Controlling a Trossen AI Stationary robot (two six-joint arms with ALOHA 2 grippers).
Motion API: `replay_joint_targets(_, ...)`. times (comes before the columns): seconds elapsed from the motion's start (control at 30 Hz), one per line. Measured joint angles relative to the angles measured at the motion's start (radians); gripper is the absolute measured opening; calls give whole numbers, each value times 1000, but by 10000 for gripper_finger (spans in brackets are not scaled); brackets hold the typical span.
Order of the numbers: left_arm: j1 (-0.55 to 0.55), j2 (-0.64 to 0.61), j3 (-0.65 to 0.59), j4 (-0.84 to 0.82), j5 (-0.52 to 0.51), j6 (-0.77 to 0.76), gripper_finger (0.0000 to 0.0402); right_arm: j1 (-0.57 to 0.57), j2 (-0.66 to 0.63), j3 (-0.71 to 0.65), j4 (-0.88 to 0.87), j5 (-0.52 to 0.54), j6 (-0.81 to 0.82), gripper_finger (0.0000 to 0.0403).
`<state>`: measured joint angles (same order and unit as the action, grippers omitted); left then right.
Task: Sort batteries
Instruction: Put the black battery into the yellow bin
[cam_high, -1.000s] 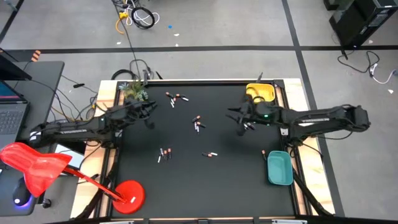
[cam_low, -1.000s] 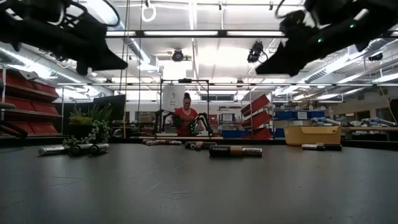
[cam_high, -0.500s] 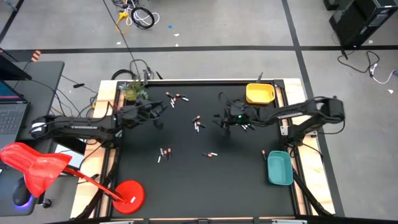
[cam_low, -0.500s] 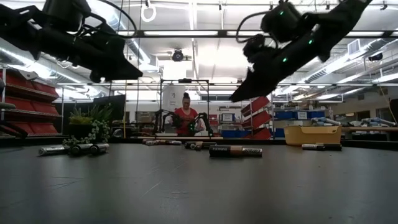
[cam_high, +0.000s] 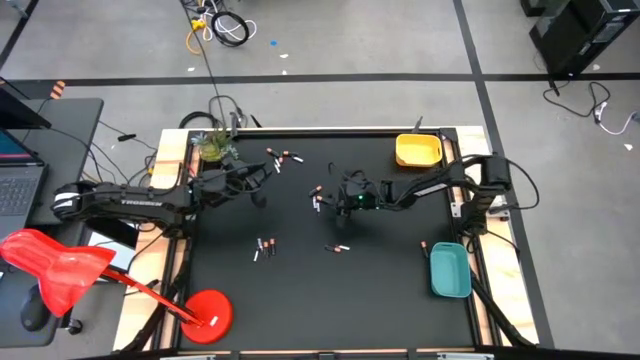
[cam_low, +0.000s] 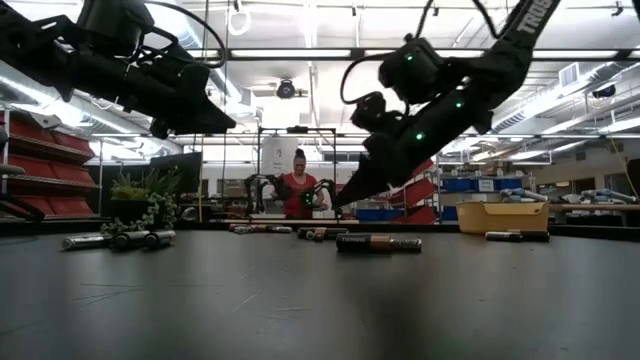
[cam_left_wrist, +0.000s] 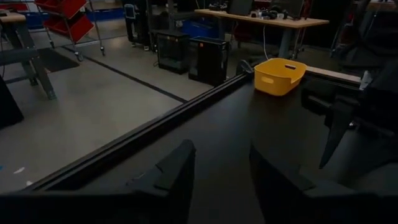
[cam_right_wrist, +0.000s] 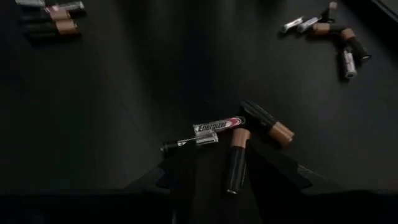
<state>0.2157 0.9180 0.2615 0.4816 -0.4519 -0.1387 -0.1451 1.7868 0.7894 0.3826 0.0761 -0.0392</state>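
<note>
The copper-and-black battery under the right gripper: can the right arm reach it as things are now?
Probably yes. The right gripper hangs open right above the copper-and-black battery, which lies between its fingers. Nothing covers it, but a silver Energizer battery lies against it and may be disturbed.

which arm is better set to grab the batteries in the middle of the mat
Right. The right hand hangs open beside the centre batteries, which lie just past its fingers in its wrist view. The left hand hovers farther off, its open fingers facing bare mat.
</note>
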Motion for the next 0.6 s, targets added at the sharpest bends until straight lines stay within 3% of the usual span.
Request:
replay_joint_targets(0.3, -3, 0, 0, -9, 9, -3, 156, 1, 0, 31, -15, -48, -7, 145)
replay_joint_targets(0.4, -3, 0, 0, -9, 10, -4, 156, -1, -7, 31, -5, -182, 22, 141)
replay_joint_targets(0.53, -3, 0, 0, -11, 11, -4, 156, -8, -7, 28, -2, -451, 43, 137)
replay_joint_targets(0.6, -3, 0, 0, -22, 11, -5, 156, 0, -16, 18, -2, -486, 71, 135)
